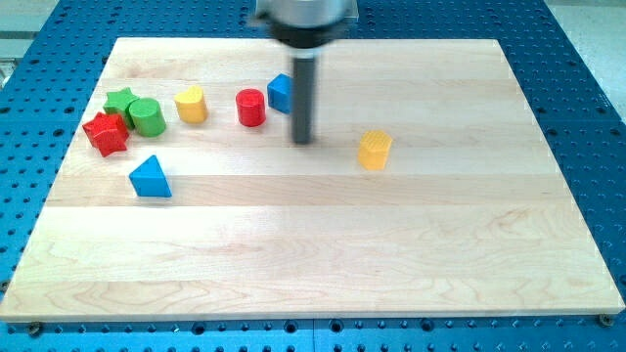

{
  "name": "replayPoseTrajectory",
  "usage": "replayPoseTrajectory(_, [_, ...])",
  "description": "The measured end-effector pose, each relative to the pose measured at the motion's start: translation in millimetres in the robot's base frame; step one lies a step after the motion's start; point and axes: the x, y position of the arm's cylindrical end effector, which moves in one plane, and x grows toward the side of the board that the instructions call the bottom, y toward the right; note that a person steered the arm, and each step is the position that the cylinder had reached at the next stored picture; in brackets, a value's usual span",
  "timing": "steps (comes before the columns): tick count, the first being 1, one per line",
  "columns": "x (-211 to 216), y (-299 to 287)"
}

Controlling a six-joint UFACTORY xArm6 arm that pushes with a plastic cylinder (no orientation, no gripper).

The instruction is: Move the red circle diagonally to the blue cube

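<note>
Red circle (pixel 251 108) sits by blue cube (pixel 281 92).
My tip (pixel 303 140), bare & holding nothing, is to the circle's right, a bit lower.

the robot's visible body is a wide dark grey cylindrical housing (pixel 305 20) at the view's top, cut off by the frame edge and slightly blurred, with a paler grey sheen along its upper part. from its underside a straight dark rod (pixel 303 93) of narrower, even width descends, matte charcoal with a faint lighter streak down one side, ending in a blunt flat tip (pixel 303 140).
</note>
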Motion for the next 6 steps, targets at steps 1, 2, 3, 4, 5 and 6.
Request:
replayPoseTrajectory(1, [-29.9,-40.6])
replayPoseTrajectory(2, [-44.3,-1.8])
replayPoseTrajectory(3, [-81.3,6.9])
replayPoseTrajectory(4, [-93.0,22.6])
replayPoseTrajectory(5, [-63.4,59.5])
replayPoseTrajectory(6, [-29.7,41.1])
